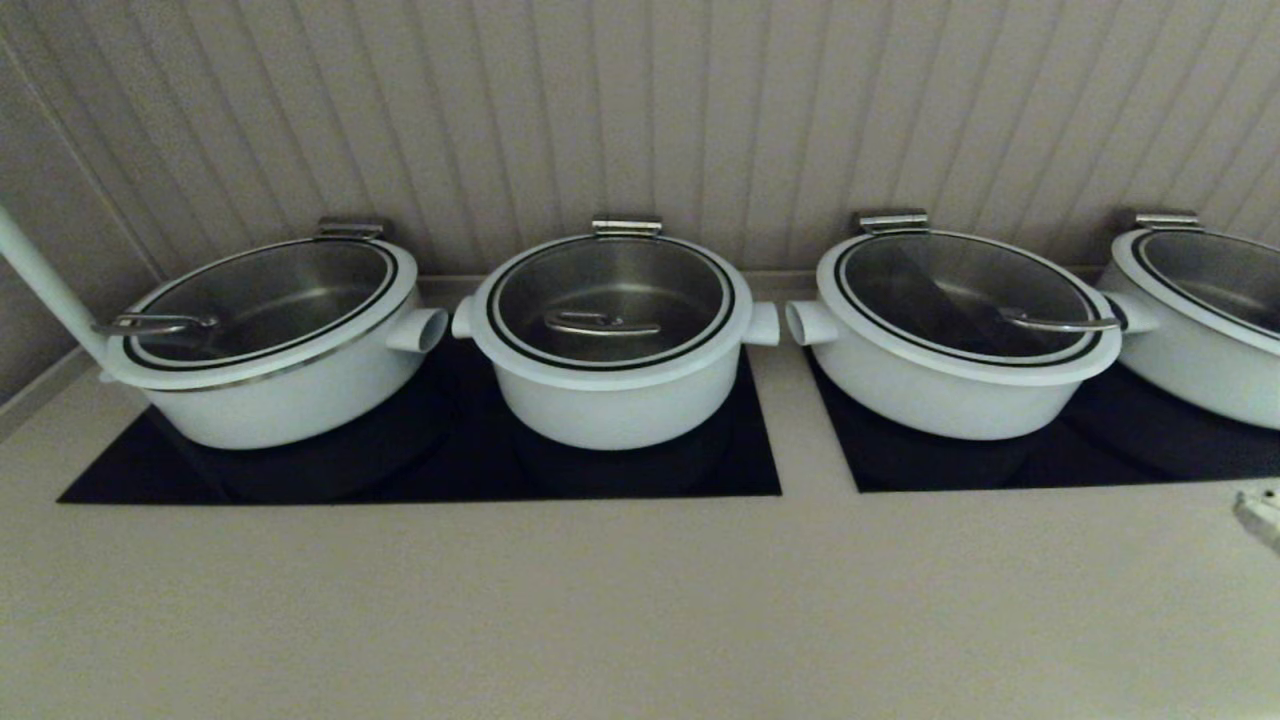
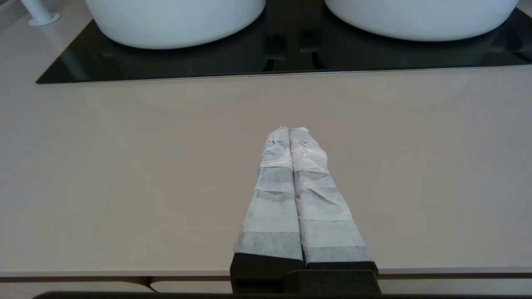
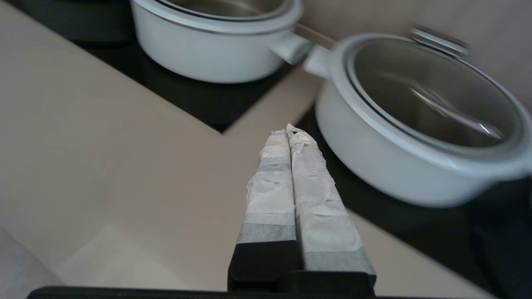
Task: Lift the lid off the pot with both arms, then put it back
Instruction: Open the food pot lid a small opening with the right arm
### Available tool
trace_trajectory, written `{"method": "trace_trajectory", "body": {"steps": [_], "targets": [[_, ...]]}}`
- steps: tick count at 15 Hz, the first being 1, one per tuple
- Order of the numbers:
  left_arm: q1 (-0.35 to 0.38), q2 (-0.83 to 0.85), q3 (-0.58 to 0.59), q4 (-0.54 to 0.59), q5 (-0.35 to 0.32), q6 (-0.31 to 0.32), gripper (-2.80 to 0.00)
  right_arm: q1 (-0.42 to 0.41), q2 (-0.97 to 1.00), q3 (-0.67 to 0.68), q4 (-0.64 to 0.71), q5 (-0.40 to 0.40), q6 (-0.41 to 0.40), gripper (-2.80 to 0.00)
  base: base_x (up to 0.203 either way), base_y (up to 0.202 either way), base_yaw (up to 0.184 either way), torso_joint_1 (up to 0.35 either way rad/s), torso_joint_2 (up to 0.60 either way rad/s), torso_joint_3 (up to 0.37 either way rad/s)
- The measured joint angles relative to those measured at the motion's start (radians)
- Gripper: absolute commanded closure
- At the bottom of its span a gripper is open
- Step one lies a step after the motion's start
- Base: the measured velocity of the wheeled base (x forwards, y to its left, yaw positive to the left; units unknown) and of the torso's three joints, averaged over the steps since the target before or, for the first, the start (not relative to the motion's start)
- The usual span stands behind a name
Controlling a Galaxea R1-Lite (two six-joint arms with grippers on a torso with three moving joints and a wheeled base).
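The pot (image 1: 610, 400) is the second from the left, small and deep, on the left black hob (image 1: 740, 470). The glass lid (image 1: 665, 290) sits closed on it, with its steel handle (image 1: 600, 325) at the centre. My left gripper (image 2: 289, 129) is shut and empty, low over the beige counter in front of that hob; it does not show in the head view. The pot's base shows in the left wrist view (image 2: 419, 18). My right gripper (image 3: 287, 129) is shut and empty, over the counter in front of the second hob; only its tip (image 1: 1262, 515) shows at the head view's right edge. The pot also shows in the right wrist view (image 3: 208, 50).
A wider white pot (image 1: 270, 380) stands left of the pot, another (image 1: 950, 370) to its right on the second hob, and a further one (image 1: 1200, 340) at the far right. A white post (image 1: 40, 280) rises at the left. A ribbed wall runs behind the pots.
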Motion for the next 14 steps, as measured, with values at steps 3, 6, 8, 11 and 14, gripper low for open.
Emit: {"method": "trace_trajectory", "body": {"steps": [3, 6, 8, 11, 14], "targets": [[0.0, 0.0, 0.0, 0.0, 0.0, 0.0, 0.0, 0.044, 0.115, 0.0, -0.102, 0.064, -0.003, 0.0, 0.0, 0.0, 0.0, 0.0, 0.0, 0.0], [0.0, 0.0, 0.0, 0.0, 0.0, 0.0, 0.0, 0.156, 0.181, 0.001, -0.124, 0.093, -0.003, 0.0, 0.0, 0.0, 0.0, 0.0, 0.0, 0.0], [0.0, 0.0, 0.0, 0.0, 0.0, 0.0, 0.0, 0.249, 0.222, 0.001, -0.135, 0.14, -0.003, 0.0, 0.0, 0.0, 0.0, 0.0, 0.0, 0.0], [0.0, 0.0, 0.0, 0.0, 0.0, 0.0, 0.0, 0.361, 0.294, -0.02, -0.183, 0.188, 0.002, 0.0, 0.0, 0.0, 0.0, 0.0, 0.0, 0.0], [0.0, 0.0, 0.0, 0.0, 0.0, 0.0, 0.0, 0.407, 0.385, -0.056, -0.269, 0.194, 0.004, 0.0, 0.0, 0.0, 0.0, 0.0, 0.0, 0.0]]}}
